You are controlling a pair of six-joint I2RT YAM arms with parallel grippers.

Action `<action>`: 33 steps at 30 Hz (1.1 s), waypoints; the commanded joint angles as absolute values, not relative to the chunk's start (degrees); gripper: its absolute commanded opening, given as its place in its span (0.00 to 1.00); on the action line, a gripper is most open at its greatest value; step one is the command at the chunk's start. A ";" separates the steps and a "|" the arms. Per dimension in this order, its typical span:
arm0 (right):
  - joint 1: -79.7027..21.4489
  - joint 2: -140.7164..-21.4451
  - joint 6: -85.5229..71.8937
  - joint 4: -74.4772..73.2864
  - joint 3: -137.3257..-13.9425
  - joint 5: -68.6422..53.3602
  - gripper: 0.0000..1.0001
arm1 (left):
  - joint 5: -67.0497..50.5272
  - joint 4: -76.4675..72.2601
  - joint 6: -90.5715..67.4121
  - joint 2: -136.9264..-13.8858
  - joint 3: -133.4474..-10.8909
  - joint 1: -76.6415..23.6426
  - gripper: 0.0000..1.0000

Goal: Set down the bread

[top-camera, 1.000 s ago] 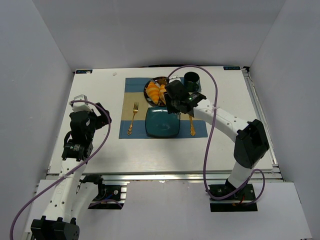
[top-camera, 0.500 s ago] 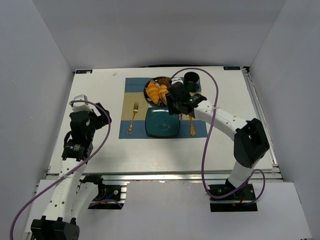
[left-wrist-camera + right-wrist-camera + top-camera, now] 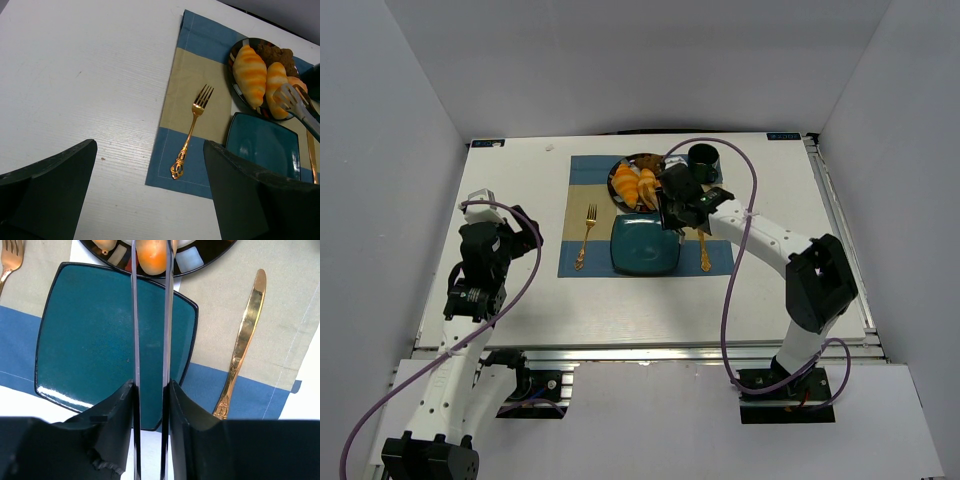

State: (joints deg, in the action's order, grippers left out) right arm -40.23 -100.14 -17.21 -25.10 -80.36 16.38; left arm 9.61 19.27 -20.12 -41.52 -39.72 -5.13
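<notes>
Two golden-orange bread rolls (image 3: 625, 184) (image 3: 250, 75) lie on a dark round plate (image 3: 618, 166) at the back of the placemat. My right gripper (image 3: 674, 206) (image 3: 151, 400) is shut on a pair of metal tongs (image 3: 135, 315) (image 3: 296, 103). The tong arms reach over the teal square plate (image 3: 645, 245) (image 3: 90, 340), and their tips flank the end of the right-hand roll (image 3: 152, 255) (image 3: 276, 87). At the table's left my left gripper (image 3: 525, 226) (image 3: 150, 190) hangs open with nothing between its fingers.
A blue and tan placemat (image 3: 582, 172) carries a gold fork (image 3: 586, 236) (image 3: 192, 127) left of the teal plate and a gold knife (image 3: 704, 252) (image 3: 245, 340) right of it. A dark cup (image 3: 703, 157) stands behind the right wrist. A dark brown pastry (image 3: 275, 52) shares the round plate.
The right wrist has dropped slightly lower over the two plates, the tongs still pointing at the rolls. The left arm has not moved.
</notes>
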 commanded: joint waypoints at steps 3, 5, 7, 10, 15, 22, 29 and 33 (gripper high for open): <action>-39.90 -96.16 -17.93 -22.41 -81.47 16.96 0.30 | 9.05 18.90 -19.78 -41.40 -39.55 -5.36 0.98; -39.81 -95.10 -17.67 -23.02 -82.17 17.93 0.30 | 8.88 18.90 -19.78 -41.57 -39.55 -5.36 0.98; -39.90 -93.53 -17.32 -24.25 -83.58 18.37 0.30 | 8.88 18.90 -19.78 -41.66 -39.55 -5.36 0.98; -39.82 -91.07 -16.70 -25.49 -84.11 18.72 0.30 | 8.79 18.81 -19.78 -41.66 -39.55 -5.36 0.98; -39.99 -86.49 -16.87 -26.98 -81.04 17.76 0.30 | 9.05 18.90 -19.86 -41.40 -39.55 -5.36 0.98; -44.02 -80.08 -17.22 -29.17 -71.91 17.66 0.29 | 8.79 18.99 -19.86 -41.40 -39.55 -5.36 0.98; -50.53 -74.10 -21.09 -29.62 -66.45 18.46 0.29 | 8.88 18.90 -20.04 -41.31 -39.46 -5.36 0.98; -53.87 -73.74 -23.11 -30.06 -64.69 19.42 0.29 | 8.70 18.90 -20.04 -41.48 -39.46 -5.36 0.98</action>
